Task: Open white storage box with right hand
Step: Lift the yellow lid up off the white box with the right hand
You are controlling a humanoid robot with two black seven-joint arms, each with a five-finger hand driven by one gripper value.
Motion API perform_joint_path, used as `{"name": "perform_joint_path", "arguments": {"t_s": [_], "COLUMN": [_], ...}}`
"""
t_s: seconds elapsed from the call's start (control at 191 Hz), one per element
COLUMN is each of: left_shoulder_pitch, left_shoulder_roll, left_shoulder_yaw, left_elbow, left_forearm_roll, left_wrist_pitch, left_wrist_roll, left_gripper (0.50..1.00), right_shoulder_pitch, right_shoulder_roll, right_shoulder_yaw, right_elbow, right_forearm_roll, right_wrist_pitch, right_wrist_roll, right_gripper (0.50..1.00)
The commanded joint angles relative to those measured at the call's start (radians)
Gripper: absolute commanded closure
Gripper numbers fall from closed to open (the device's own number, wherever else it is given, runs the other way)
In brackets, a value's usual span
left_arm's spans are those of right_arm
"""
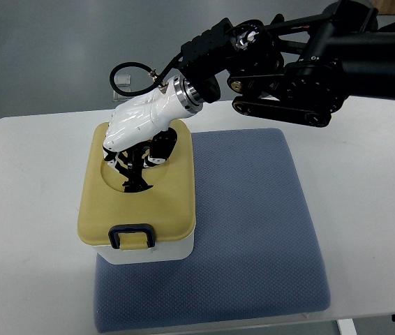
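Observation:
A white storage box (148, 249) with a tan yellow lid (173, 199) stands on the left part of a blue-grey mat (253, 223). A dark blue latch (132, 236) sits at the lid's near edge. My right hand (131, 157), white-shelled with black fingers, hangs over the far half of the lid. Its arm comes in from the upper right. The fingers (136, 171) curl down into the oval recess in the lid top, touching it. Whether they grip a handle there is hidden by the hand. The lid lies flat and closed on the box.
The mat lies on a white table (30, 209). A black cable (131, 70) loops from the wrist behind the hand. Grey floor shows beyond the table's far edge.

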Motion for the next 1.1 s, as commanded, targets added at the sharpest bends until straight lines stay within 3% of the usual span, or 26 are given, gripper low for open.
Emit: {"name": "perform_joint_path", "arguments": {"t_s": [0.0, 0.456, 0.885, 1.095], "left_shoulder_pitch": [0.000, 0.000, 0.000, 0.000], "left_shoulder_roll": [0.000, 0.000, 0.000, 0.000], "left_shoulder_yaw": [0.000, 0.000, 0.000, 0.000], "left_elbow": [0.000, 0.000, 0.000, 0.000], "left_forearm_roll": [0.000, 0.000, 0.000, 0.000], "left_wrist_pitch": [0.000, 0.000, 0.000, 0.000], "left_wrist_roll": [0.000, 0.000, 0.000, 0.000], "left_gripper": [0.500, 0.500, 0.500, 0.500], "right_shoulder_pitch": [0.006, 0.032, -0.019, -0.066], "right_shoulder_roll": [-0.001, -0.030, -0.232, -0.335], "right_shoulder_yaw": [0.008, 0.081, 0.192, 0.190], "right_elbow": [0.000, -0.003, -0.006, -0.008], "right_forearm_roll": [0.002, 0.019, 0.033, 0.033], "right_wrist_pitch": [0.002, -0.003, -0.006, -0.058], "right_wrist_roll": [0.000, 0.000, 0.000, 0.000], "right_gripper": [1.000, 1.000, 1.000, 1.000]}}
